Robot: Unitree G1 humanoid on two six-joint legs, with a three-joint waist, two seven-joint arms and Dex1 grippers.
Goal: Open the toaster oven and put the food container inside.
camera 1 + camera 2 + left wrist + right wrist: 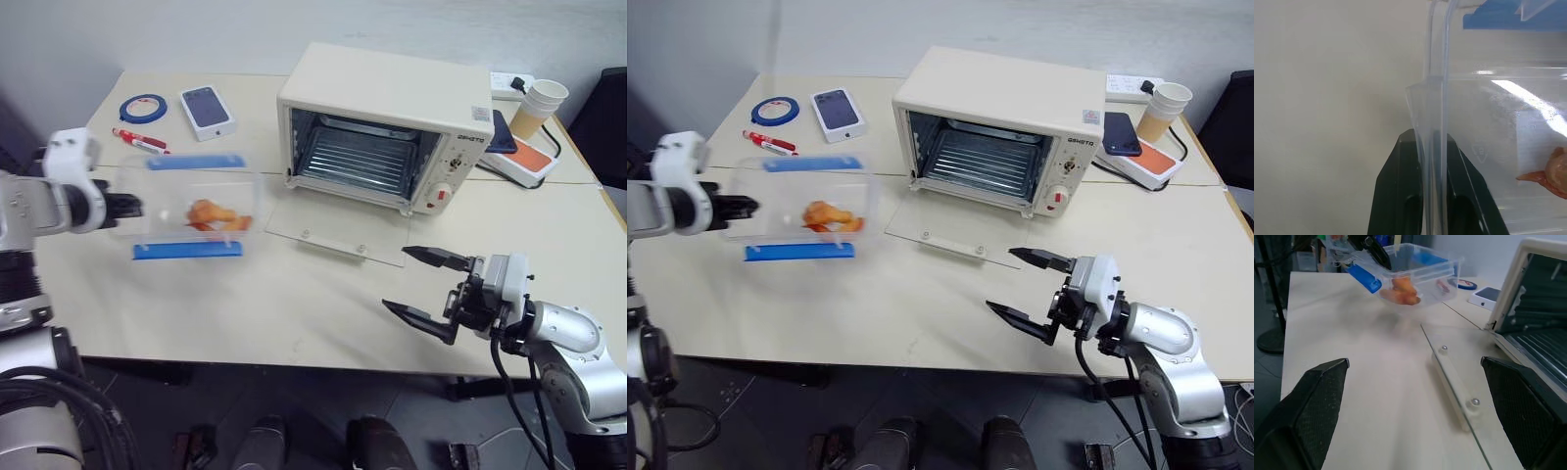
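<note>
- Our left hand (pixel 125 206) is clamped on one short-end wall of the food container (pixel 194 208), which hangs clear of the surface (pixel 294 304), left of the toaster oven (pixel 387 127) and tilted.
- We judge the grip the main risk: the fingers (pixel 1400 196) pinch only a thin clear rim, so the box could twist or slip, and the orange-brown food pieces (pixel 211 213) could slide inside.
- The glass door (pixel 338 230) lies flat in front of the open cavity; carried low, the container's far end could strike the door's edge or its handle.
- The cavity mouth looks little wider than the box, so a skewed approach could catch the frame or the wire rack (pixel 358 162).
- Our right hand (pixel 423 284) hangs with fingers wide apart, holding nothing, near the door's right corner; it may crowd that side.
- Open room lies between container and door; the phone box (pixel 208 108), tape roll (pixel 143 107) and red marker (pixel 140 140) sit behind, well apart.
</note>
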